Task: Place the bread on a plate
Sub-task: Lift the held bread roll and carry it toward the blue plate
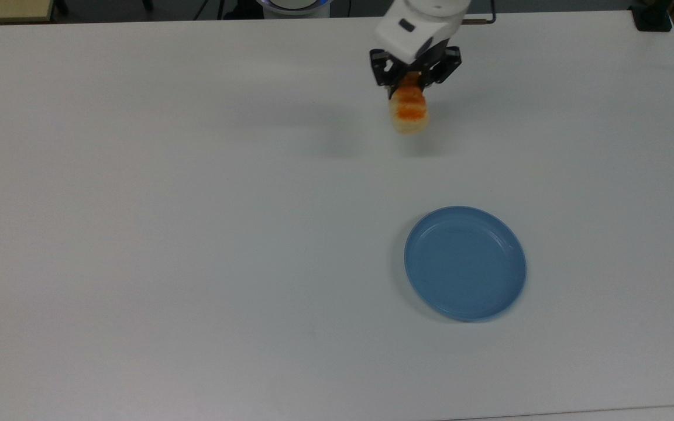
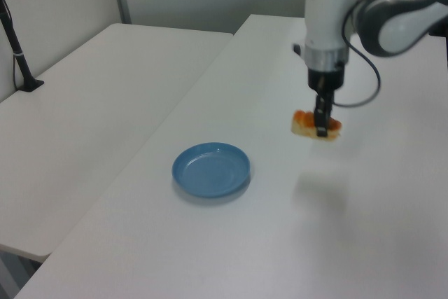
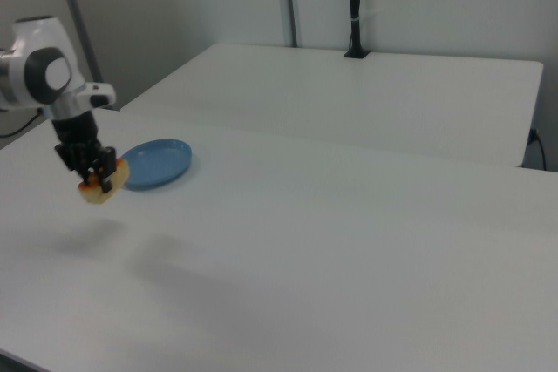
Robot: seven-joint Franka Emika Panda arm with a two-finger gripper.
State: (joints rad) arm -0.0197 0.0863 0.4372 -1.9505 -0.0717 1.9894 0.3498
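1. Top view: the tool [image 1: 411,82] sits near the upper edge of the white desk [image 1: 196,234], its two black fingers [image 1: 385,72] closed on the far end of the bread [image 1: 409,111], a small cream loaf with an orange-brown segmented top. The loaf's free end points toward the top view's bottom. A soft shadow lies on the desk just below and to the top view's left of the loaf. The light-blue plate [image 1: 465,263] rests flat on the desk well apart from the bread, lower in the picture and slightly toward the top view's right, and it carries nothing.

2. Left view: the white arm [image 2: 381,19] reaches in from the left view's upper right, and the tool [image 2: 321,125] points straight down, gripping the bread [image 2: 316,125]. The loaf hangs clear above the desk [image 2: 245,243], with its shadow on the surface below. The plate [image 2: 211,169] lies toward the left view's left, lower in the frame and apart from the loaf.

3. Right view: the tool [image 3: 93,177] holds the bread [image 3: 101,187] in the air at the right view's left. The plate [image 3: 157,163] sits on the desk [image 3: 349,250] just beyond, toward the right view's right. A second white desk [image 3: 366,93] stands behind.
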